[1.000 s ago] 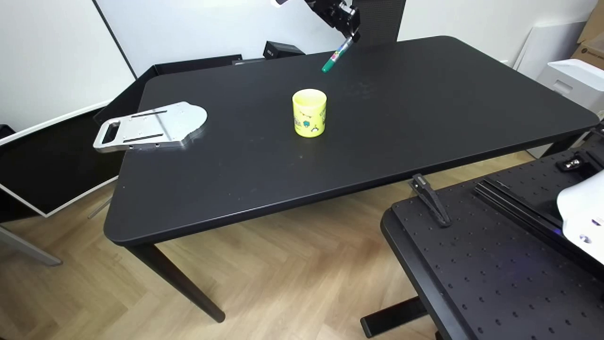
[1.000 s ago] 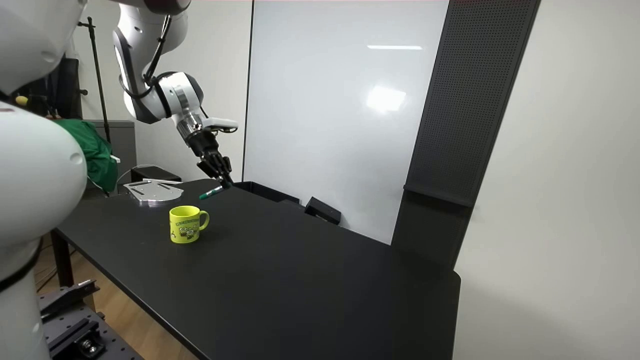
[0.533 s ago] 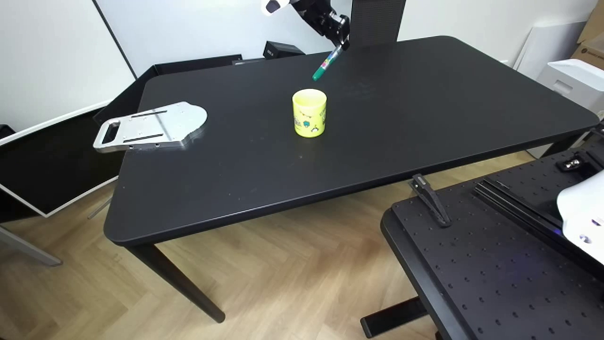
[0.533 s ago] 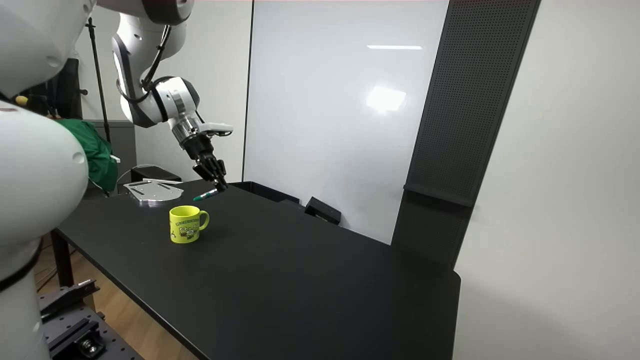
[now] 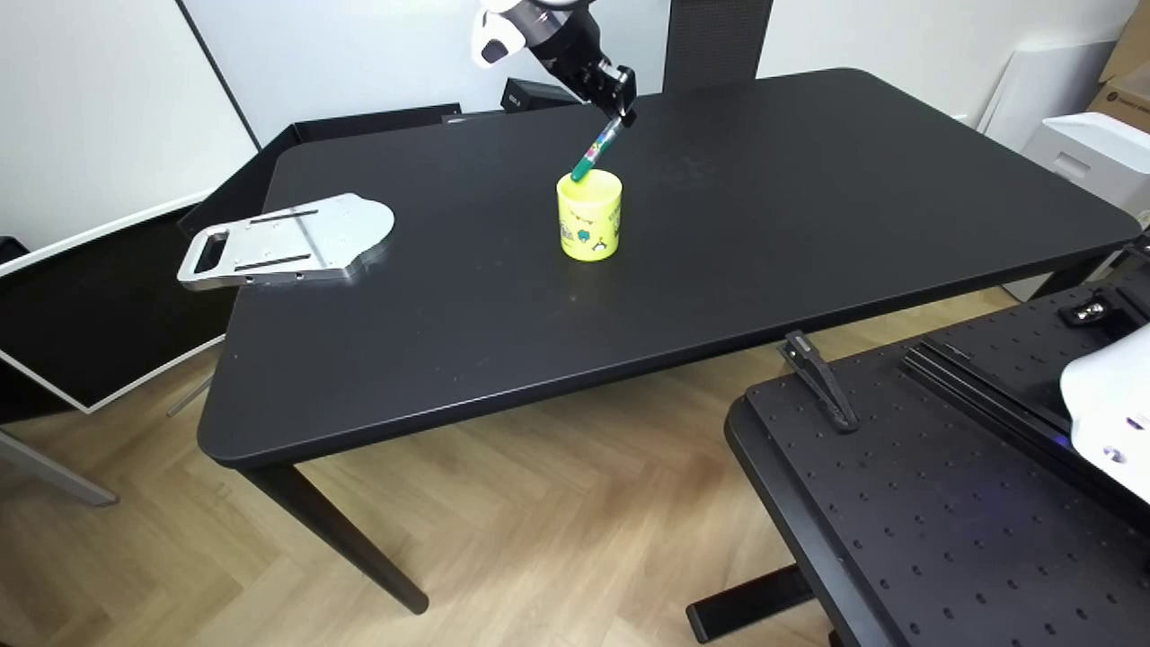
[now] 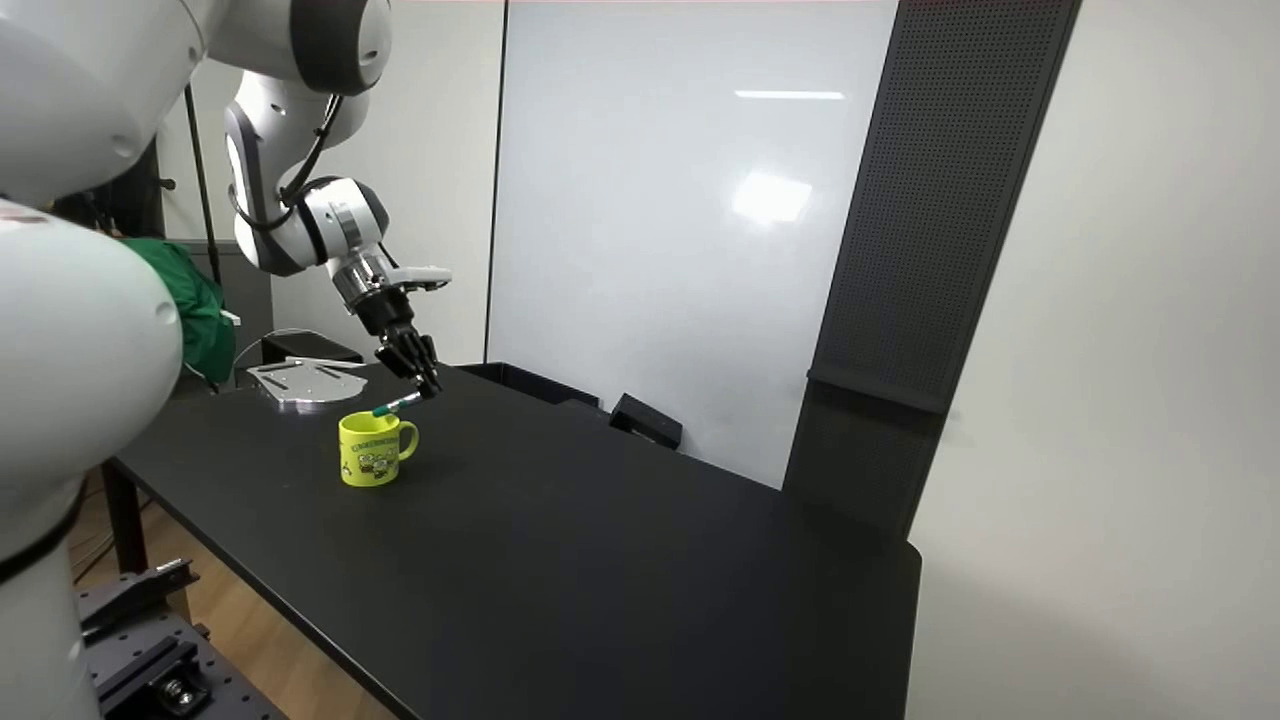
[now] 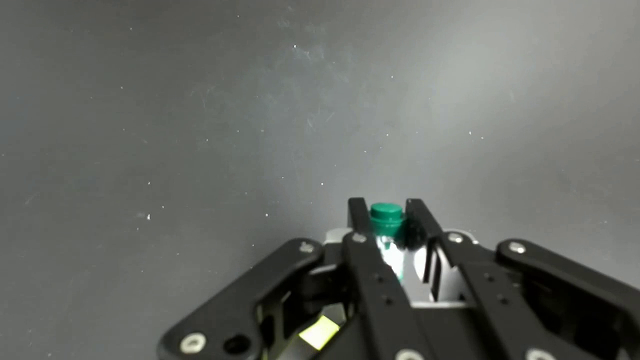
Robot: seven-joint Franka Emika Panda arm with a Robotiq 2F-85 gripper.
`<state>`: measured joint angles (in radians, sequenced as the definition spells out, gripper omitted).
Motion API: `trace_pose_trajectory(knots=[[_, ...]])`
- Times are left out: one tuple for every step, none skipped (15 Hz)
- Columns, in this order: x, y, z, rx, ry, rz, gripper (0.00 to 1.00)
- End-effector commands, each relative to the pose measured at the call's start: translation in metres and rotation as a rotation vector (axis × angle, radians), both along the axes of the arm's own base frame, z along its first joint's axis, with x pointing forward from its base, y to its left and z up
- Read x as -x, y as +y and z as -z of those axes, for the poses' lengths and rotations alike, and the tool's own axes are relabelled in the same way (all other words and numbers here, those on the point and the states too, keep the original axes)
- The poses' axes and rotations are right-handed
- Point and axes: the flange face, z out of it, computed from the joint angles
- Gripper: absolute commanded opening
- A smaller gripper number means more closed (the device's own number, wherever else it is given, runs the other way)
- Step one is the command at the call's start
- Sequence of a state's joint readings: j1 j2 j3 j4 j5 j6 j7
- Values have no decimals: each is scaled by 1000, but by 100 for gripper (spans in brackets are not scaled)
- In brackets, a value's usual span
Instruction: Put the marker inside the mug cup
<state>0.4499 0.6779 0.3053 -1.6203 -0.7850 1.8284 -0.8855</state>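
The yellow mug (image 5: pixel 588 220) stands upright on the black table in both exterior views (image 6: pixel 368 455); its handle shows in an exterior view. My gripper (image 5: pixel 622 115) is shut on the upper end of the marker (image 5: pixel 596 151). The marker is tilted, its green lower end over the mug's mouth at the rim; I cannot tell whether it is below the rim. The gripper (image 6: pixel 428 390) and marker (image 6: pixel 397 404) show there too. In the wrist view the marker's green end (image 7: pixel 386 212) sits between the fingertips (image 7: pixel 386 204); a yellow patch of the mug (image 7: pixel 320 332) shows through the linkage.
A flat silver plate (image 5: pixel 301 238) with a handle slot lies at the table's edge, overhanging it. A whiteboard (image 6: pixel 690 200) stands behind the table (image 6: pixel 600 560). A black box (image 6: pixel 645 420) is beyond the far edge. A perforated black bench (image 5: pixel 943 503) stands beside the table.
My gripper has moved down and toward the mug, carrying the marker. The marker's lower end went from above and beyond the mug to its mouth. The mug has not moved.
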Motion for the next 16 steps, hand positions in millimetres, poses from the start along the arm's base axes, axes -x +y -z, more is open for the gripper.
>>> trace_pose_trajectory(knots=[[-6, 15, 6, 10, -3, -26, 6], [-5, 18, 9, 11, -1, -31, 6], [-4, 21, 11, 11, 3, -34, 6], [-3, 23, 13, 13, 5, -37, 6], [-2, 26, 15, 13, 8, -42, 6], [-1, 27, 16, 12, 11, -45, 6], [-1, 28, 17, 13, 13, -48, 6], [-1, 29, 18, 12, 15, -49, 6], [-1, 29, 18, 13, 17, -47, 48], [-1, 30, 19, 12, 17, -46, 50], [-2, 30, 19, 12, 18, -43, 55], [-3, 30, 18, 11, 18, -41, 62], [-4, 30, 17, 9, 15, -39, 69], [-5, 29, 15, 8, 11, -37, 75], [-6, 28, 13, 5, 7, -34, 83], [-8, 27, 10, 5, 2, -32, 89]])
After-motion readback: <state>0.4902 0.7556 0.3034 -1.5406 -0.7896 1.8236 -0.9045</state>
